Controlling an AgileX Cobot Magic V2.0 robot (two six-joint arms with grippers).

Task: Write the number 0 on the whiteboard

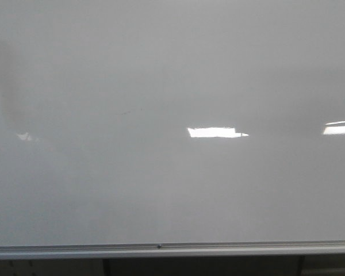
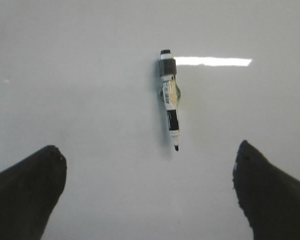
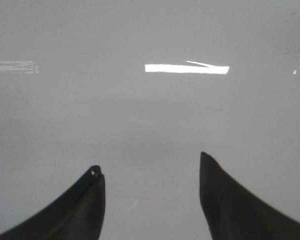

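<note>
Whiteboard (image 1: 172,75): it is filling the front view, glossy grey-white, with its aluminium frame (image 1: 161,248) running along the lower edge. I am seeing no drawn 0 on it anywhere; only bright glare patches (image 1: 215,132).
Marker (image 2: 169,97): it is lying flat on the whiteboard, uncapped, dark tip pointing toward my left end effector, grey butt end lying just beside a glare strip. It appears only in the left wrist view.
Left end effector (image 2: 150,187): I am holding it wide open and empty, with the marker lying beyond the fingers (image 2: 27,192), roughly centred on the gap and touching neither.
Right end effector (image 3: 152,197): I am holding it open and empty over bare board, nothing between its fingers (image 3: 75,212).
Step in hand: by my reading, picking up the marker with the left arm; writing is not begun.
Doing it well: I am judging that I should advance along the marker's line, close across its labelled mid-barrel, clear of the tip, and grip squarely so it is not rolling or smearing ink.
Risk: a slick surface, so a skewed pinch could be sending it skidding.
</note>
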